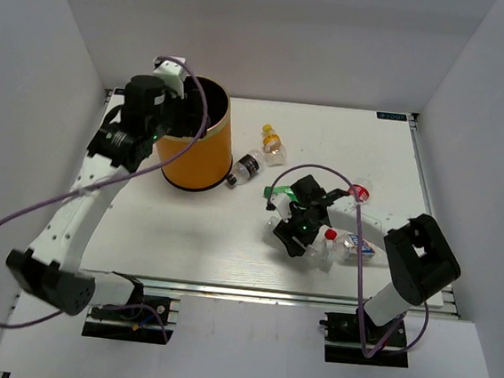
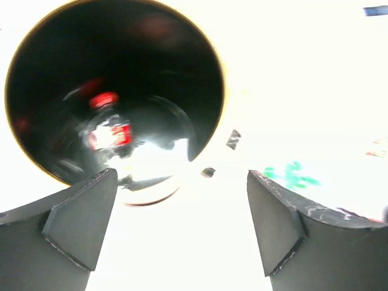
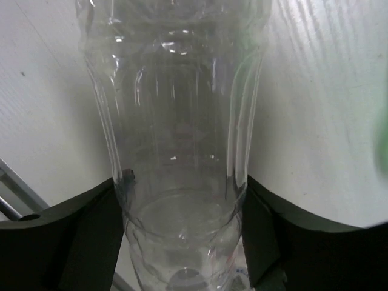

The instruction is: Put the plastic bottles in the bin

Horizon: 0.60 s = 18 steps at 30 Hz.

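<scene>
Right gripper (image 3: 180, 185): the jaws stand wide and straddle a clear bottle (image 3: 176, 91). One finger (image 3: 73, 236) sits at each flank of its lower body. The pads appear to meet the plastic or lie just off it. Whether they bear on it firmly cannot be told. The bottle rests on the table (image 1: 186, 227).

Governing relation: the bottle's long axis runs straight away from the wrist, square to the line along which the jaws close. The grip therefore falls across the bottle's width, which is judged the correct presentation.

From this gripper the bin (image 1: 197, 161) stands well apart, to the left and farther from the bases. The carry must cross the table leftward and clear the bin's rim.

Left gripper (image 2: 182, 176): fully spread and empty, poised above the bin's mouth. Inside the bin a red-capped bottle (image 2: 109, 130) lies on the black floor.

Remaining work:
- A black-labelled bottle (image 1: 247, 168) lies just beside the bin's base, nearer the left arm.
- An orange-capped bottle (image 1: 273, 146) lies a little beyond it.
- A red-capped labelled bottle (image 1: 347, 243) lies beside the right gripper, in the right arm's reach.

Judgement: the task is partly done. The right arm is the nearer one for the near-right cluster.
</scene>
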Tool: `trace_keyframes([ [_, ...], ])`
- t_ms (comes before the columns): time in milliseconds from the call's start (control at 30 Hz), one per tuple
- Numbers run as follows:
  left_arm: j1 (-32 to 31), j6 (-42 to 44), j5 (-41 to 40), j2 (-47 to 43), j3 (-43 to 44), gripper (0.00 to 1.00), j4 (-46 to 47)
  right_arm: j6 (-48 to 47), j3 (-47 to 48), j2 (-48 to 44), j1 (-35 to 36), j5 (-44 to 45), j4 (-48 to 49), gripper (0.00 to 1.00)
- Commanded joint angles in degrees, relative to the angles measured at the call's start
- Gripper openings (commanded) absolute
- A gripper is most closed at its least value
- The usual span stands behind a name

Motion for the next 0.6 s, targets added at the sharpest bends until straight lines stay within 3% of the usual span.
trace_keyframes([
  [0, -0.1, 0.8, 15.7, -7.5, -7.4, 0.97, 5.0, 0.5, -0.3, 1.6, 0.9, -0.9, 1.3, 0.67],
  [67, -0.1, -0.1, 20.2, -10.6, -12.9, 0.97, 5.5, -0.5, 0.3, 2.0, 1.1, -1.4, -0.2, 0.55],
  [100, -0.1, -0.2, 21.2, -13.5, -14.5, 0.97, 6.1, -1.2, 2.1, 1.9, 1.1, -2.6, -0.9, 0.39],
  [200, -0.6, -0.8, 23.3, -17.7, -20.2, 0.97, 6.1, -5.3, 6.7, -1.3, 0.6, -7.1, -8.1, 0.22],
  [233, -0.6, -0.8, 24.4, -20.5, -21.5, 0.97, 5.6, -9.9, 9.7, -2.4, 0.5, -9.0, -9.8, 0.20],
  [400, -0.6, -0.7, 27.4, -25.7, -27.0, 0.97, 3.7, -14.4, 31.3, -3.8, -0.4, -12.1, -20.8, 0.17],
  [433, -0.6, -0.7, 28.8, -26.2, -27.7, 0.97, 3.0, -14.2, 40.7, -3.4, -0.4, -11.9, -20.8, 0.17],
  [500, -0.6, -0.7, 30.0, -27.1, -29.9, 0.95, 3.0, -11.8, 47.4, 0.3, -0.6, -9.1, -19.0, 0.17],
  [533, -0.6, -0.7, 30.6, -27.8, -31.3, 0.95, 3.0, -8.4, 57.6, 1.7, -0.6, -6.4, -18.0, 0.17],
  [567, -0.6, -0.7, 31.1, -27.8, -31.9, 0.94, 2.4, -5.5, 61.1, 4.3, -0.7, -4.5, -16.1, 0.17],
])
